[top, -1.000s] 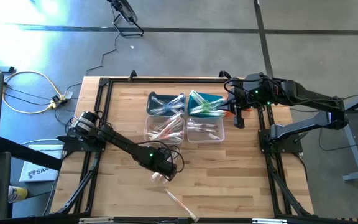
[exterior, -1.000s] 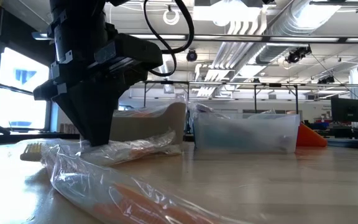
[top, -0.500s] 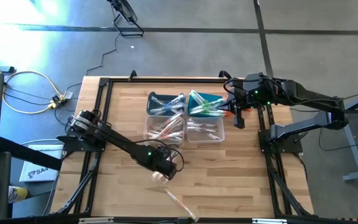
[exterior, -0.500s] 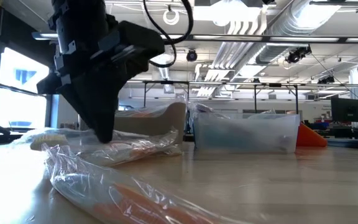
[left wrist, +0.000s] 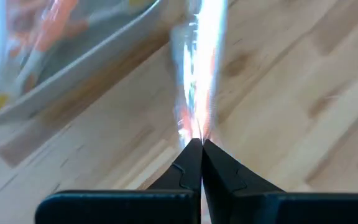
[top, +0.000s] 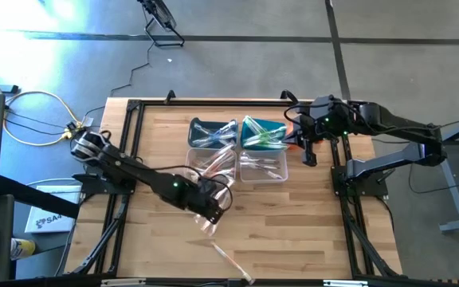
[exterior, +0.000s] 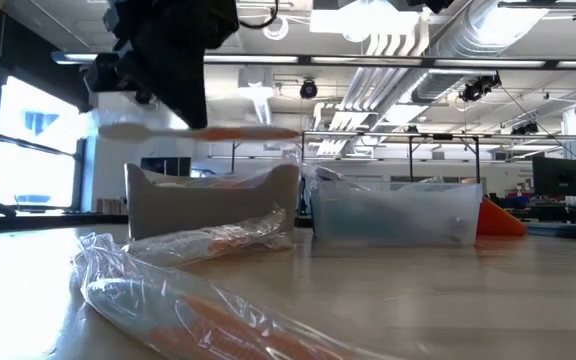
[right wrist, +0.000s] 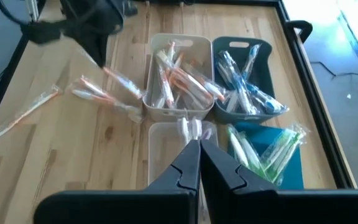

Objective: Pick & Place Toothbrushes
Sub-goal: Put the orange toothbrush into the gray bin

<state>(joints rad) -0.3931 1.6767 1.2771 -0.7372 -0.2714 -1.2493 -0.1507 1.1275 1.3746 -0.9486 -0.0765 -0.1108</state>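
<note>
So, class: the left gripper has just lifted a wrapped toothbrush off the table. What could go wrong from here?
The left gripper pinches the lifted toothbrush around its middle, so it may slip or swing. Another wrapped toothbrush lies in front of the grey bin and could be knocked on the way in. A third toothbrush lies near the table's front edge, within nudging range.

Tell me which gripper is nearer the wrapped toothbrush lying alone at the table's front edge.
Left. The left gripper hangs just behind the toothbrush, holding another one; the right gripper waits far off beside the bins.
</note>
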